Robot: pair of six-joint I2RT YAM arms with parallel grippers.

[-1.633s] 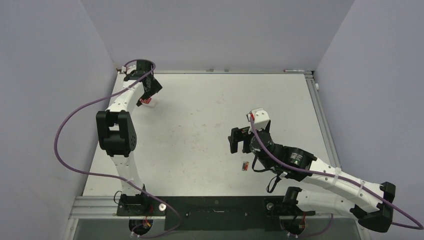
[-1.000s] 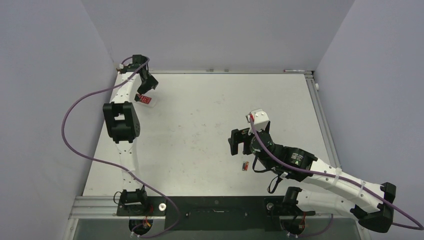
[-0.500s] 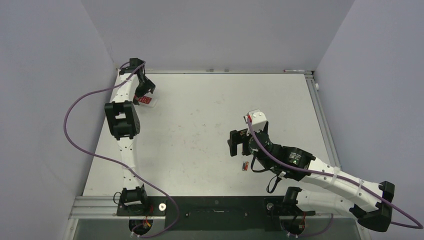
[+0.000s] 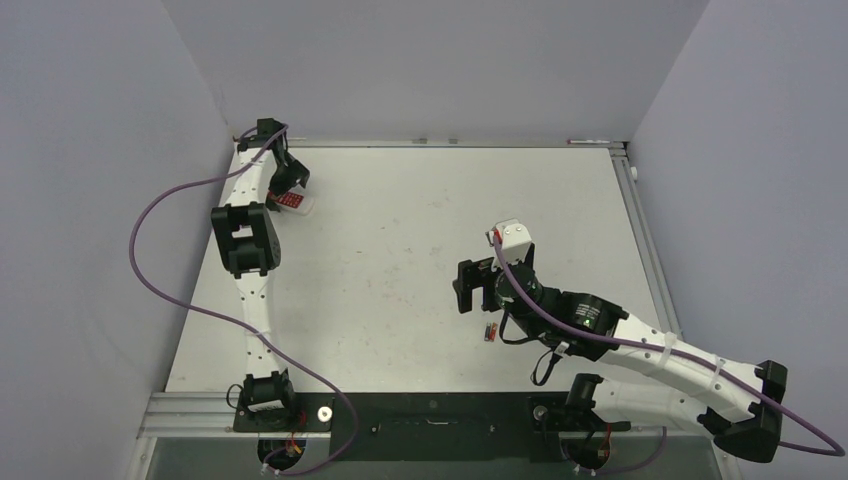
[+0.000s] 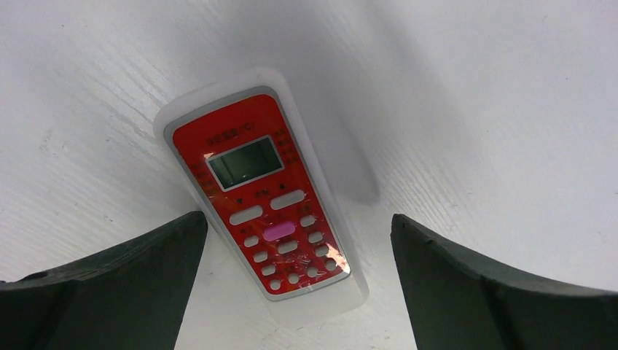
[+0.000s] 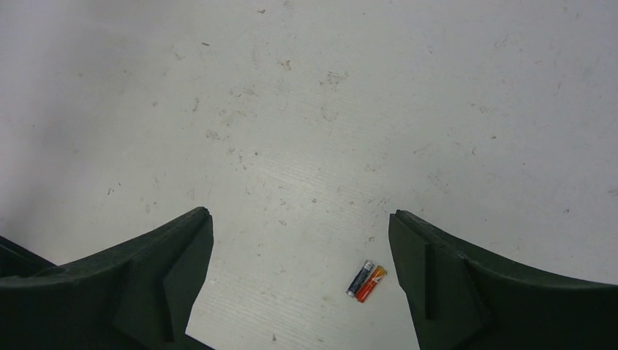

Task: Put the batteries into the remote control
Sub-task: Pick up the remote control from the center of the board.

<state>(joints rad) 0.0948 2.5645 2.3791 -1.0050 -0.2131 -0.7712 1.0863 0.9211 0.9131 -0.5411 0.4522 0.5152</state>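
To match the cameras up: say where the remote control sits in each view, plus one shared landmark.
Top external: remote control at the far left of the table, beside the left gripper.
Left wrist: remote control mid-frame, red face up, between the open jaws.
Right wrist: not in it.
Shared landmark: the left gripper, next to it in both.

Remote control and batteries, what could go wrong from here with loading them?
1. The remote control lies button face up between the fingers of the open left gripper. Its back is hidden, so it probably needs flipping and might slip in the process.
2. The batteries lie side by side and look tiny next to the open right gripper. A pinch may catch both at once or roll one away.
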